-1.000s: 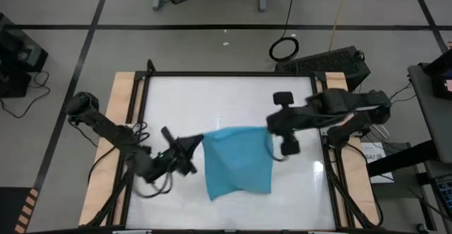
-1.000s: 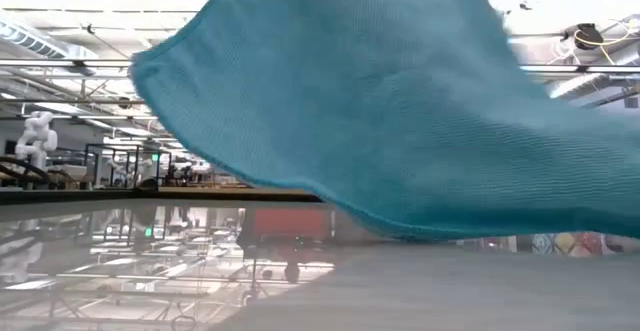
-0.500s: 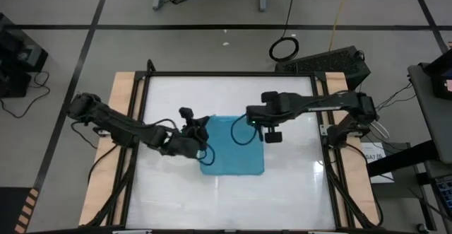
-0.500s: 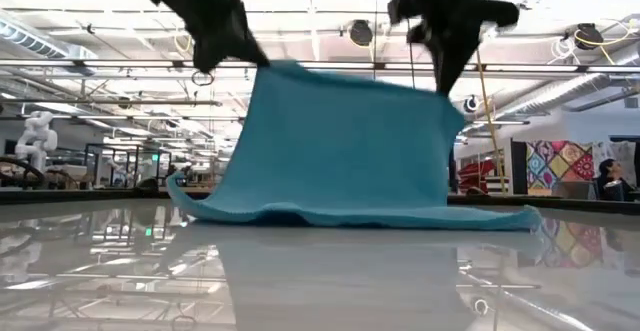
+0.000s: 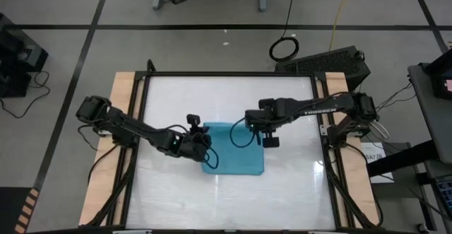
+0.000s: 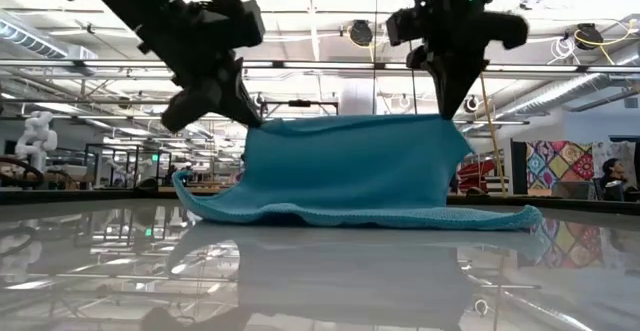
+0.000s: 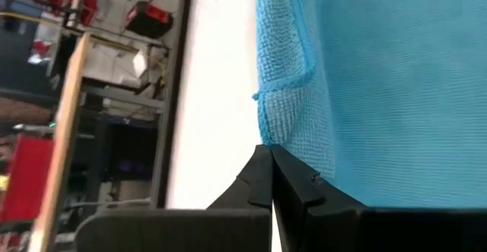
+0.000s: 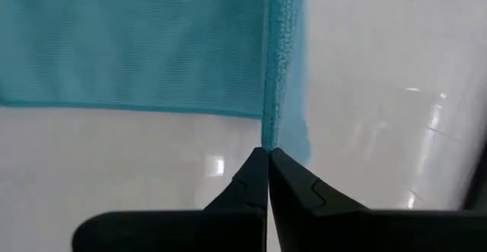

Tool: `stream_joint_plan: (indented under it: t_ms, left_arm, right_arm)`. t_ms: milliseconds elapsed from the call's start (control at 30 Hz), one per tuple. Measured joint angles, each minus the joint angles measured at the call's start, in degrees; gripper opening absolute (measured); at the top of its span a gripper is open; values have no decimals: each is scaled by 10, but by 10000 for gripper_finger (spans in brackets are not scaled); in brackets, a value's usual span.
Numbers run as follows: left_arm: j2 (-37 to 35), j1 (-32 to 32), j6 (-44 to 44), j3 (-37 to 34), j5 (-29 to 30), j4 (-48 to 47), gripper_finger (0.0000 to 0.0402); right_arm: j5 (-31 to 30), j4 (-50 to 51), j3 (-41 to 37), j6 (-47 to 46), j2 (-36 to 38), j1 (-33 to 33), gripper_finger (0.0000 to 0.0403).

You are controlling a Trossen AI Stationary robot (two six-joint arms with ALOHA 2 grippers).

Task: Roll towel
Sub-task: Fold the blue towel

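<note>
Two dark grippers, one turquoise-blue towel [image 5: 236, 153], one glossy white table [image 5: 289, 191] framed in pale wood. Towel near the table's middle: soft terry weave, looped and nubby along the hemmed edge, finer and ribbed across the flat face. Half raised off the table: upper edge pulled taut between the two grippers, lower part trailing onto the table in a rippled, curling fold. From overhead, a roughly square blue patch just short of the table's centre, toward the near edge.

Left gripper [image 5: 200, 138] at the towel's left upper corner, slim black fingers [image 7: 262, 180] pinched together to a point on the cloth's stitched corner, no gap between them. Right gripper [image 5: 253, 124] at the towel's right upper corner, likewise pressed closed, the hem running straight up out of the meeting tips [image 8: 268, 172]. Both arms angled in from the table's left and right sides, meeting over the towel. Thin black cable loops [image 5: 241, 135] hanging from the wrists across the cloth.

Table surface smooth and mirror-like, reflecting ceiling lights and the towel's underside in the low view.
</note>
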State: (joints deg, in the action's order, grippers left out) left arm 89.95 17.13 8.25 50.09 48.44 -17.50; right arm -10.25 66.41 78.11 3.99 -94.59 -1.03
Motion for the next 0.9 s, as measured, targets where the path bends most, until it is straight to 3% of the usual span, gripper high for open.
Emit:
stream_joint_plan:
  t_ms: [367, 500, 900]
  left_arm:
    - [0, 98, -25, 0, -50, 0, 0]
    - [0, 125, -46, 0, -58, 0, 0]
    - [4, 164, -107, 0, -164, -2, 0]
  right_arm:
    - [78, -83, 0, -58, -9, -105, 0]
    - [81, -84, 0, -61, -41, -137, 0]
    - [123, -80, 0, -61, -153, -185, 0]
